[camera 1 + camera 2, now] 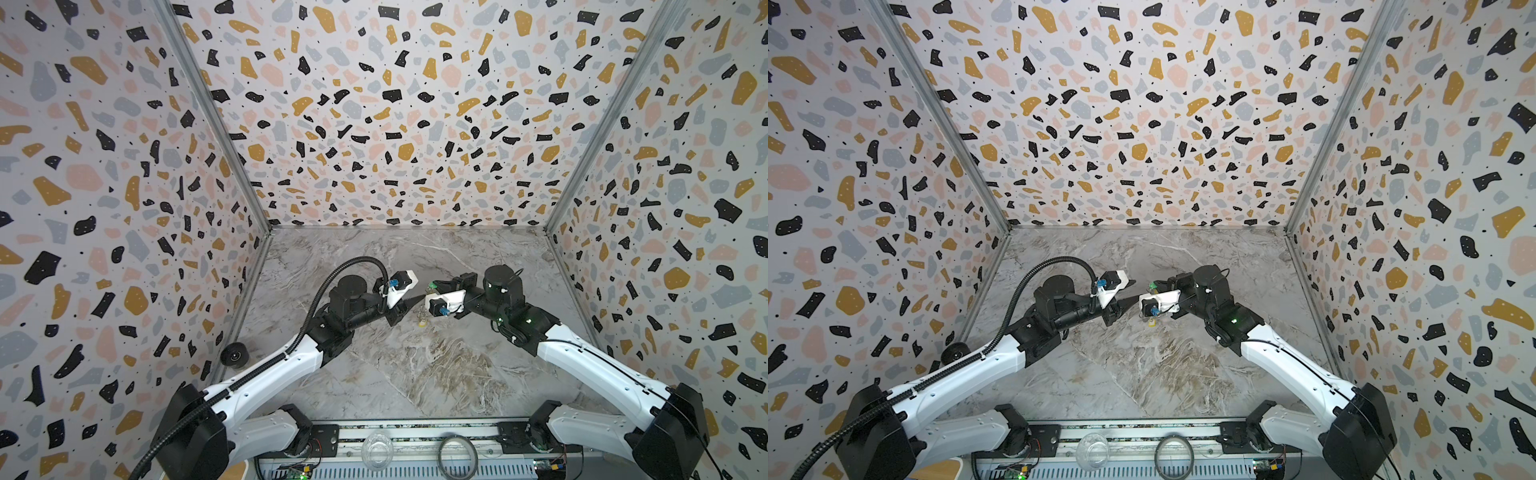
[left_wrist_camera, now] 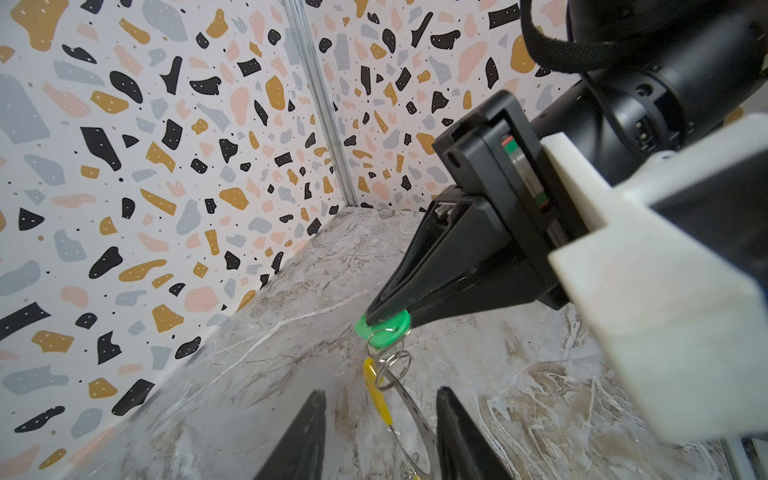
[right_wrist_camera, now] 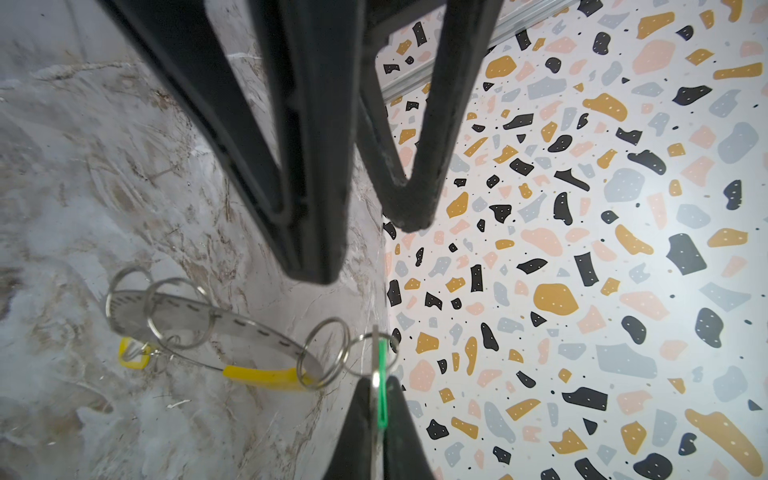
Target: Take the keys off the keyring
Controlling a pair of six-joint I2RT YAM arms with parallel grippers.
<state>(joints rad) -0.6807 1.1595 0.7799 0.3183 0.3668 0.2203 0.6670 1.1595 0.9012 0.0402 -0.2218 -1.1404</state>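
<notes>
The keyring [image 3: 216, 320], a thin silvery loop with a perforated band and a yellow sleeve [image 3: 262, 376], hangs slanting above the marble. My right gripper [image 3: 380, 390] is shut on the green tag [image 3: 382, 409] of one key at the loop's upper end; in the left wrist view the same tag [image 2: 384, 332] shows in its tips. The other key's yellow tag [image 3: 133, 359] dangles at the lower end, small in both top views [image 1: 422, 322] [image 1: 1152, 321]. My left gripper [image 2: 382, 392] is open, with the keyring [image 2: 409, 409] hanging just beyond its fingertips [image 2: 451, 415], no contact visible.
The marble floor [image 1: 415, 374] is boxed in by terrazzo walls at the back and both sides. A black round object [image 1: 235, 355] lies by the left wall. On the front rail sit a clear glass dish [image 1: 377, 451] and a darker, thicker ring [image 1: 457, 455].
</notes>
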